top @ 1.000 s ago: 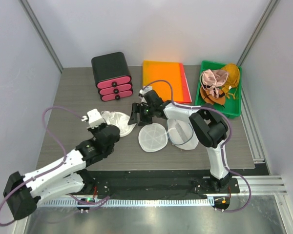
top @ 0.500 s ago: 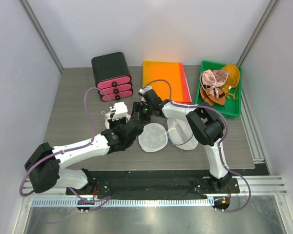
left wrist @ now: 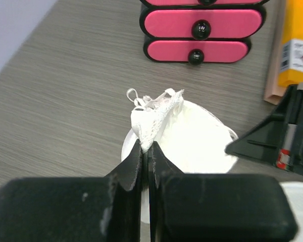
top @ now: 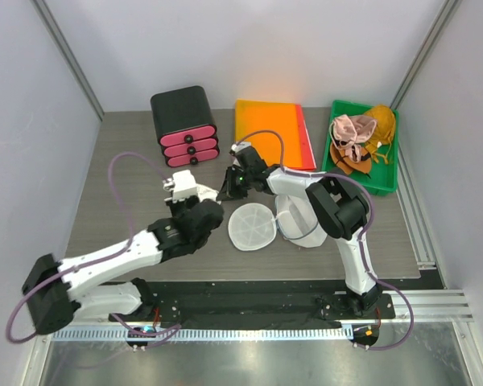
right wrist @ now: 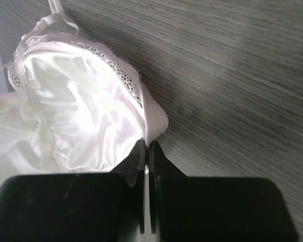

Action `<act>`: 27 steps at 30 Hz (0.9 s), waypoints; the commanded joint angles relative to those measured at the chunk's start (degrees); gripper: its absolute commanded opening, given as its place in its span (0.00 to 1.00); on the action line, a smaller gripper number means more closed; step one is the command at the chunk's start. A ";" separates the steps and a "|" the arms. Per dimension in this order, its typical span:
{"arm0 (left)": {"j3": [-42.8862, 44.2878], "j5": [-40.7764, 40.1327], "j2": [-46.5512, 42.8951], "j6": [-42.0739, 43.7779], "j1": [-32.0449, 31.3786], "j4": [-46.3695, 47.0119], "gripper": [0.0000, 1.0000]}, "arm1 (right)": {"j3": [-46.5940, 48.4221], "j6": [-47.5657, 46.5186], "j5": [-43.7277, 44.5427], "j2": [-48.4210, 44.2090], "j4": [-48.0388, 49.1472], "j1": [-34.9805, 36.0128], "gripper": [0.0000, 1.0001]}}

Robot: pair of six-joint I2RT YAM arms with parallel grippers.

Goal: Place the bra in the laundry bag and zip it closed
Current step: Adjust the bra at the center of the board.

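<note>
A: Where is the bra point(left wrist: 192, 143) right now?
B: On the tabletop point(top: 121, 169) in front of the pink-fronted drawer unit point(top: 183, 127), not in the laundry bag point(top: 252, 227) yet. Both arms have it: the left gripper point(left wrist: 146, 147) is pinched tight on the lace edge of one cup, and the right gripper point(right wrist: 145, 147) is pinched tight on the rim at the other side
A: And which way is the bag from there?
B: It lies open just to the robot's right of the bra, a little nearer the arm bases. The ribbed half close to the grippers is bare; the other half sits partly under the right forearm. The right gripper is the nearer one to it
A: How does the bra lie?
B: Its long axis runs roughly left to right between the two grips, so I'd judge the carry has to go sideways to the right and down into that near half, with the left side folded in after
A: Anything readable?
B: A white label on the orange folder point(left wrist: 298, 48) shows in the left wrist view, but the print is too small to read. No brand on the bra or the bag that I can make out
</note>
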 commanded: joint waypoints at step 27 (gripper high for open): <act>-15.38 5.87 -25.57 11.50 -1.07 14.85 0.00 | -0.02 -4.37 5.21 -4.22 -2.95 -2.20 0.01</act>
